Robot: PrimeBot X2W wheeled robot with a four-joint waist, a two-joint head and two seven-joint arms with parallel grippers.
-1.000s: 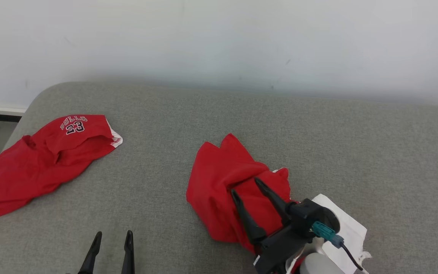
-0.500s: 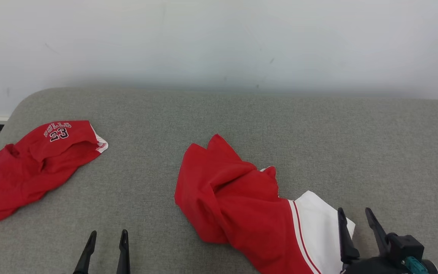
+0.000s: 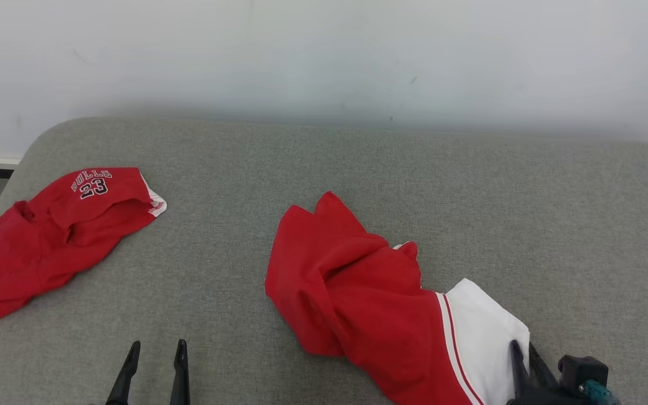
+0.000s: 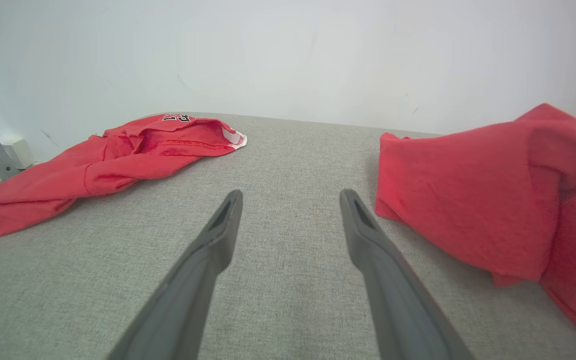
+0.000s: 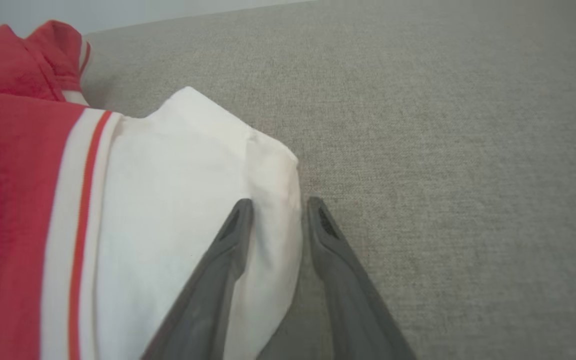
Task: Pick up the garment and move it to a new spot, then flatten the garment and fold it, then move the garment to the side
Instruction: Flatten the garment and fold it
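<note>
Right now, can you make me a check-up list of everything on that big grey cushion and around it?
Surface: grey woven fabric pad, bare between the clothes.
Job's things: crumpled red garment with white striped panel, centre-right.
Clutter: second red garment printed BULLS 23, far left.
Grippers: left gripper open over bare pad; right gripper straddling the white panel's edge, jaws narrowed, grip uncertain.
Cables: teal connector behind right gripper.
Surroundings: pale wall behind.
</note>
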